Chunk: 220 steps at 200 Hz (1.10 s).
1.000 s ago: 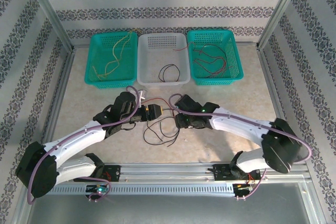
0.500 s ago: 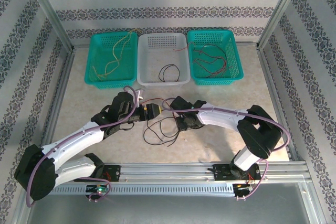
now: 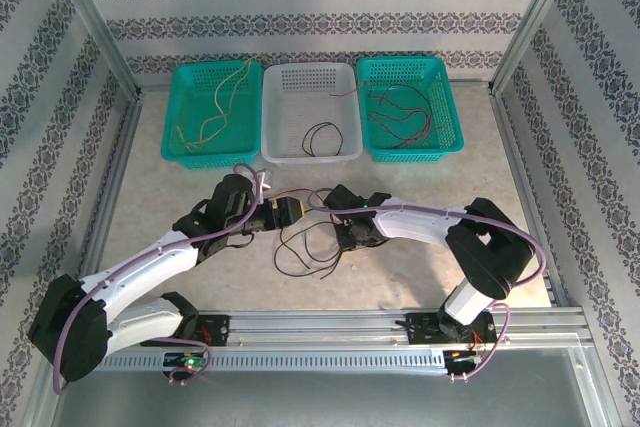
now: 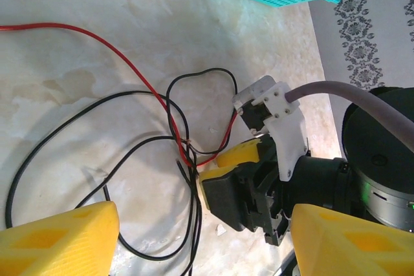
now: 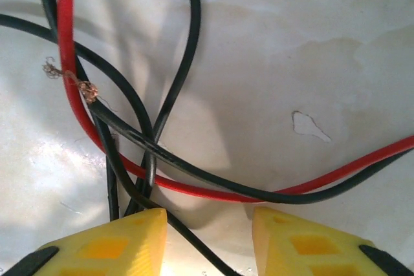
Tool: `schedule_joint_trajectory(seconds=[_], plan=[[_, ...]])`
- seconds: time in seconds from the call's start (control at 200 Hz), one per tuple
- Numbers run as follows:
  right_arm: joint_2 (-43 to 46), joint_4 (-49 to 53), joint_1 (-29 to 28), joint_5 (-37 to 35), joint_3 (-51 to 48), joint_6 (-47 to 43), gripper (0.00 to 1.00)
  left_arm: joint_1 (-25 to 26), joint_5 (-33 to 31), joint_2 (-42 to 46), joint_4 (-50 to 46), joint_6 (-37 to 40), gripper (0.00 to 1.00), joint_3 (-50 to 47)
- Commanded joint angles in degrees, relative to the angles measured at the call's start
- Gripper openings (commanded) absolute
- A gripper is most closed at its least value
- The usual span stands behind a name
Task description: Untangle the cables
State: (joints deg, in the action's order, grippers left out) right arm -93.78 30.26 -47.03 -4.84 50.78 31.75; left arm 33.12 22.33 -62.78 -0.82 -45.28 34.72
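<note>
three baskets sat in a row at the far side of a pale marbled table: a teal left basket, a white basket in the middle, a teal right basket. patterned wallpaper lined the walls; a metal rail ran along the near edge.

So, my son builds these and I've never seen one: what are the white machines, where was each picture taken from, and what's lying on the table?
Those are two white robot arms bolted to a beige marbled table. The wide picture looks down from above; the close-ups come from cameras on the wrists. The left gripper stands open and empty. The right gripper is open, low over a tangle of thin black and red wires, one black strand passing between its yellow fingers. Behind stand a teal mesh basket, a white perforated basket and another teal basket, each holding a few wires.
</note>
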Motion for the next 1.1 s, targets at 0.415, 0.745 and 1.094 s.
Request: schedule_joint_trajectory(seconds=[0.415,0.745,1.094], plan=[[7.41,2.76,-1.26,7.0,-4.58,2.75,0.49,-1.86,1.1,1.35,-1.23,1.25,0.71,0.24],[4.69,3.57,-1.88,5.01,-5.47,2.4,0.46,-2.36,1.66,1.48,-1.0,1.0,0.7,0.09],[3.16,6.13,-4.58,0.92,-1.02,2.25,0.0,-2.61,1.99,3.58,-2.25,1.11,0.71,0.15]])
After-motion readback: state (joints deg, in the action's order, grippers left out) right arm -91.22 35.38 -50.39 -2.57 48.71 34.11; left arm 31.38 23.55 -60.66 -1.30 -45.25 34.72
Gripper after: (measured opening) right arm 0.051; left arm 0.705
